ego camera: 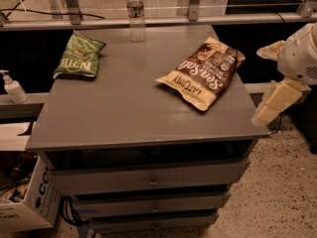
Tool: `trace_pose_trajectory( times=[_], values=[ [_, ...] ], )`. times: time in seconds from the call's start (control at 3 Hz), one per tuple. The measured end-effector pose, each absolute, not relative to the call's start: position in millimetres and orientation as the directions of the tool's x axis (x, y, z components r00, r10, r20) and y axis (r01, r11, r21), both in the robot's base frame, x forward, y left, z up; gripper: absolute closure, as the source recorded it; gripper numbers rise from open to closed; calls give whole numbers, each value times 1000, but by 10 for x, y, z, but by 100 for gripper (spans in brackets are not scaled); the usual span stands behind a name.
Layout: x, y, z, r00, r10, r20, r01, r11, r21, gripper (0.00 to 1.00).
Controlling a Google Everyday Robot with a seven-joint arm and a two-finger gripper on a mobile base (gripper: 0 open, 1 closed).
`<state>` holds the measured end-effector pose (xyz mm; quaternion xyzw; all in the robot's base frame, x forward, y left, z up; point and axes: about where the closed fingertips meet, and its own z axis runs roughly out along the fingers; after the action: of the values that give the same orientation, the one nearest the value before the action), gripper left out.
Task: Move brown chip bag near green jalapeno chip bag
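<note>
The gripper hangs just off the desk edge at 3 o'clock, clear of everything on it, and it is wide open. The brown bag lies flat at about 2 o'clock from the desk's centre, its lettering upside down to the camera. The green bag lies at 10 o'clock near the left edge, well apart from the brown bag. 1 bottle stands upright at 12 o'clock on the far edge. A pump bottle stands off the desk at 9 o'clock. 3 drawers sit below, and a box stands at 7 o'clock.
</note>
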<state>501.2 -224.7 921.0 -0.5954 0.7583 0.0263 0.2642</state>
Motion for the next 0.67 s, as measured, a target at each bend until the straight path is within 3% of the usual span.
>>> trace_pose_trajectory(
  times=[0.67],
  values=[
    [5876, -2107, 8998, -95, -852, -516, -885, 309, -347, 0]
  ],
)
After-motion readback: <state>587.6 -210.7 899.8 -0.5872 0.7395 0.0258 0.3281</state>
